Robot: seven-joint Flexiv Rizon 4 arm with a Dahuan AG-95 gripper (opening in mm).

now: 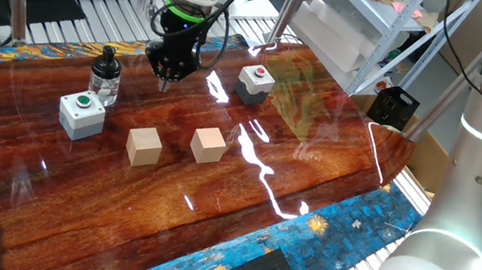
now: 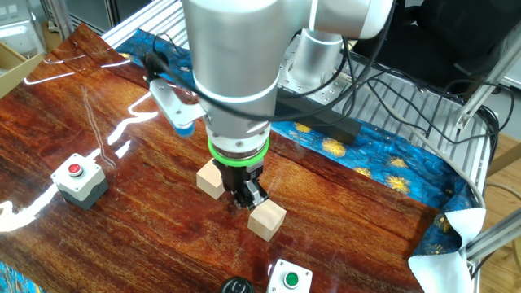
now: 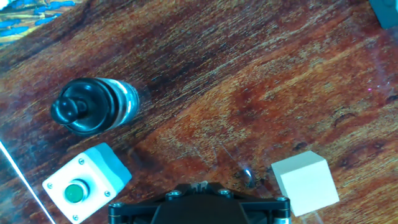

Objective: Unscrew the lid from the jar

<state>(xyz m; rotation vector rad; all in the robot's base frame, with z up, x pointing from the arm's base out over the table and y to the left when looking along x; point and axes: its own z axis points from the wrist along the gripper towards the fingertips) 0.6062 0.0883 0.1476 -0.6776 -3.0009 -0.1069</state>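
Dark red wood, very shiny, covers the bench [image 1: 311, 179], and all the things stand on it. The jar [image 1: 106, 85] is upright near the far left part, with the lid [image 1: 107, 57] on its top; in the hand view the lid [image 3: 76, 111] shows as a black knob over the clear glass of the jar [image 3: 118, 102]. Just in front of the jar stands a grey box with a green button [image 1: 81, 115], close to it but not touching. Two wooden cubes [image 1: 143, 146] [image 1: 209, 145] stand side by side more to the middle. A second grey box with a red button [image 1: 254, 83] stands further right. The gripper [image 1: 171, 74] hangs above the bench, to the right of the jar and apart from it, holding nothing. Its fingers look close together, but I cannot tell for sure how wide the gap is.
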